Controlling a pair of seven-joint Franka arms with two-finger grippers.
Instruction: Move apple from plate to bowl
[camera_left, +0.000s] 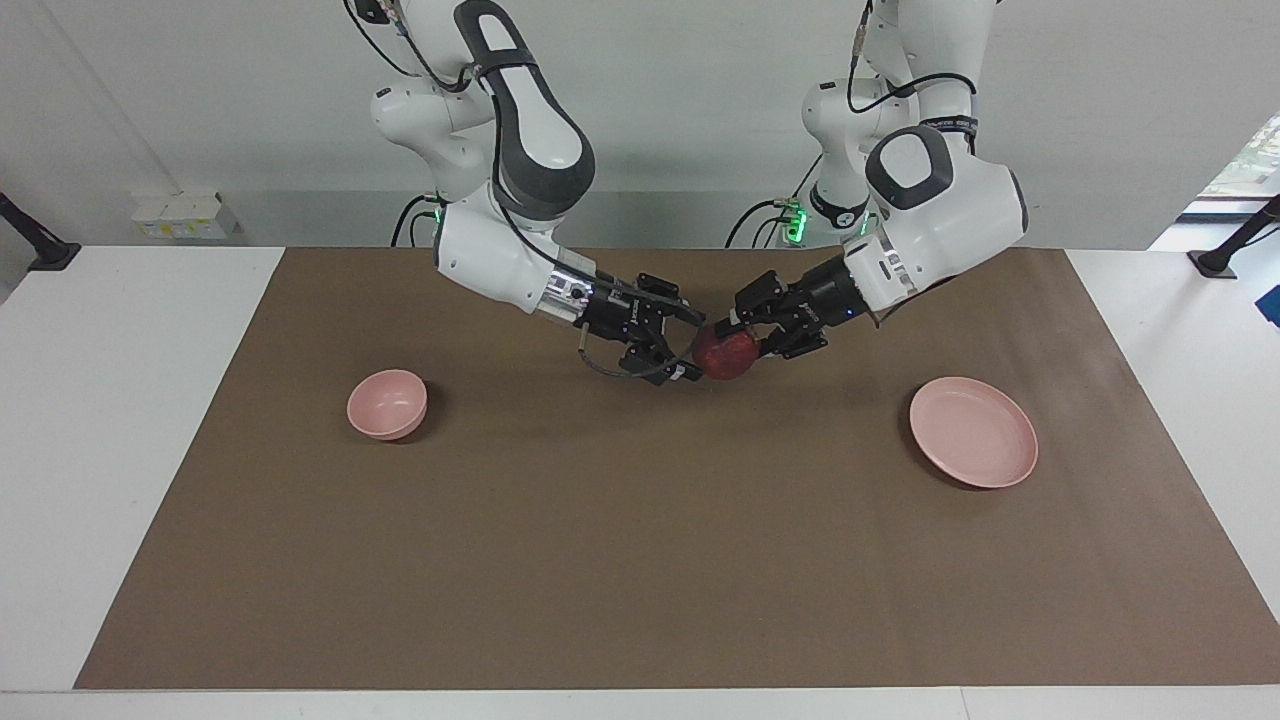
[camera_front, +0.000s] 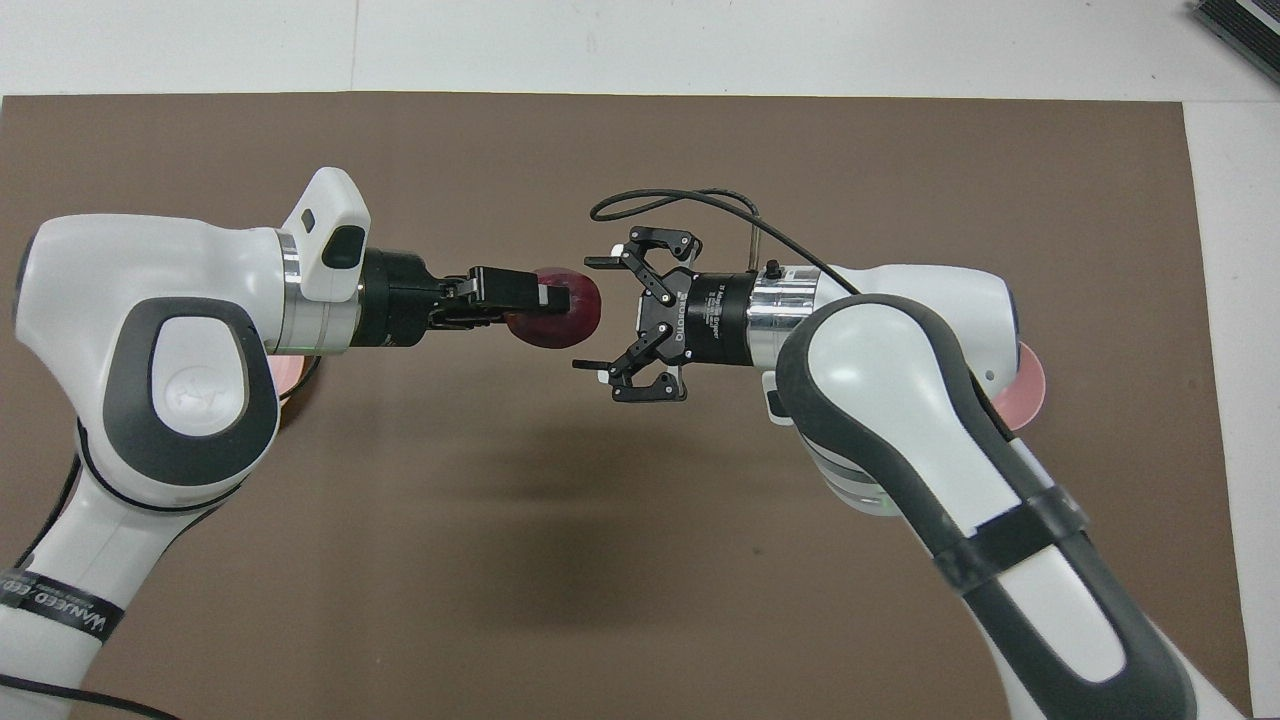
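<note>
The dark red apple (camera_left: 725, 353) is up in the air over the middle of the brown mat. My left gripper (camera_left: 744, 337) is shut on it, also seen from above (camera_front: 545, 297) with the apple (camera_front: 575, 310). My right gripper (camera_left: 692, 346) is open and faces the apple, its spread fingertips (camera_front: 592, 263) flanking the apple's free end without closing on it. The pink plate (camera_left: 973, 432) lies bare toward the left arm's end. The pink bowl (camera_left: 387, 403) stands toward the right arm's end. In the overhead view the arms hide most of the plate (camera_front: 291, 375) and the bowl (camera_front: 1031, 388).
The brown mat (camera_left: 640, 560) covers most of the white table (camera_left: 110, 400). A black cable (camera_front: 680, 197) loops from the right gripper's wrist.
</note>
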